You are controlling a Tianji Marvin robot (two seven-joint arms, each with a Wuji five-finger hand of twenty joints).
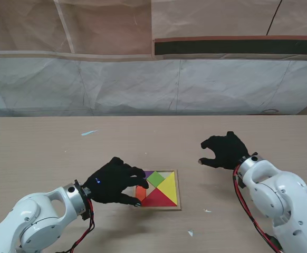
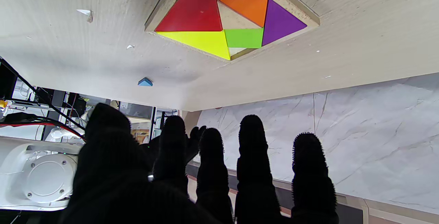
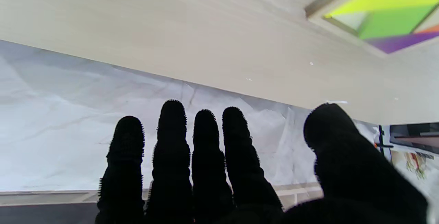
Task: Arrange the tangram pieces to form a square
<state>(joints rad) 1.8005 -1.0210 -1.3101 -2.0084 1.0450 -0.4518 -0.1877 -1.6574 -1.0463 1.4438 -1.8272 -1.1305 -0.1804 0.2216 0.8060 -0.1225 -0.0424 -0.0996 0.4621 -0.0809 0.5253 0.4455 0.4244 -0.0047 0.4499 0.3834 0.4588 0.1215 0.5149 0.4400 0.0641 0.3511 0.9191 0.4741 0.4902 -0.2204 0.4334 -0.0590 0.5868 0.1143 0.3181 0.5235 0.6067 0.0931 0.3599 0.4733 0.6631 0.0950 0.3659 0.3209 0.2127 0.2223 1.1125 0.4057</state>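
Stand view: tray (image 1: 177, 191) beside left hand (image 1: 114, 182).

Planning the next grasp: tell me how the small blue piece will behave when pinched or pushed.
The blue piece looks rigid, thin and flat, so probably light and unlikely to roll. Lying flush on the smooth table, it would likely slide when pushed and resist pinching.

I can read no text, label, brand, number or sign in any of my three views, whether on the tabletop or beyond it.
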